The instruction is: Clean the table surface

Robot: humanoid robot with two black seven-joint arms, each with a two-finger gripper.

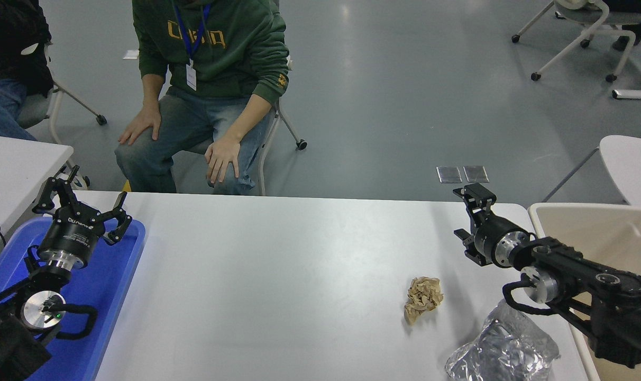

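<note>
Right end effector (471,211): fingers apart, empty.
Paper wad (423,299): near, below-left on surface (278,275).
Foil bag (503,352): under arm.
Risk: arm could snag bag, drag off edge.

We note the table surface (278,275) as matt white, smooth, with faint soft sheen. The crumpled paper wad (423,299) looks tan, rough and creased. The crinkled bag (503,352) reads as shiny silver foil or film. The tray (114,280) is glossy blue plastic; the bin (611,233) smooth beige plastic. Both grippers, left gripper (80,206) and right gripper (471,217), look matt black with brushed metal collars.
</note>
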